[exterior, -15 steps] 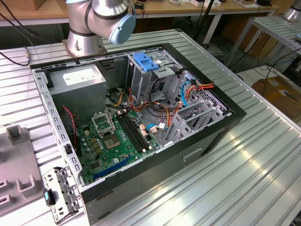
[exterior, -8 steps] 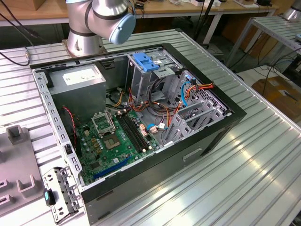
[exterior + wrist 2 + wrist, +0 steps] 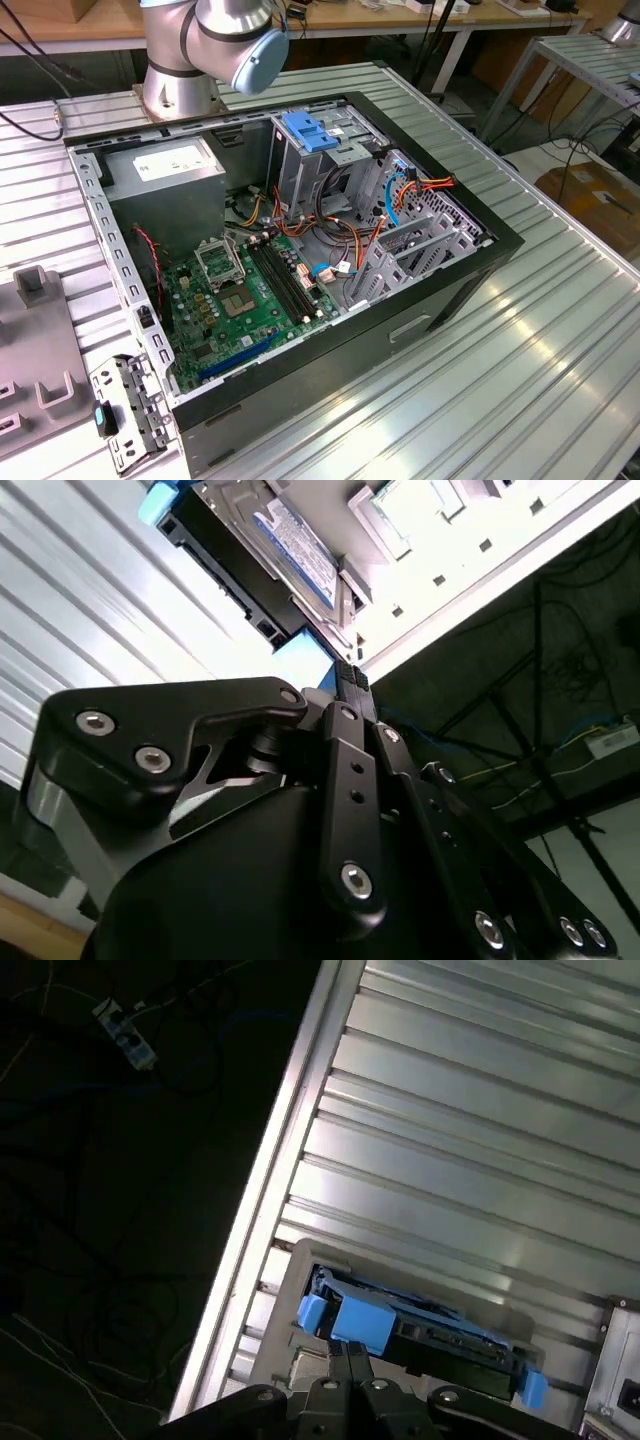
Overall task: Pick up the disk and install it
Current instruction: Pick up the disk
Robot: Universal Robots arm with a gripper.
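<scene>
- Gripper (image 3: 351, 680): jaws drawn tight together, no gap visible between the tips in the second wrist view.
- Tips don't pinch the disk (image 3: 440, 1332). Can't tell whether they touch it.
- The disk lies flat in a pale grey holder (image 3: 292, 1280) on the ribbed metal tabletop (image 3: 480, 1140), near the tabletop's edge, with dark floor and cables beyond.
- The disk's white-and-blue label faces up in the second wrist view, with black connector edge and blue rails along its sides.
- Exterior view: open computer case (image 3: 400, 330) at frame centre, side panel off, motherboard (image 3: 240, 300) exposed.
- Drive cage with blue latch tab (image 3: 305, 130) at upper centre; grey power supply box (image 3: 170, 175) toward the exterior view's upper left.
- Arm base (image 3: 175, 80) stands behind the case at the exterior view's upper left.
- Grey fixture (image 3: 30, 350) lies on the tabletop at the exterior view's left edge.
</scene>
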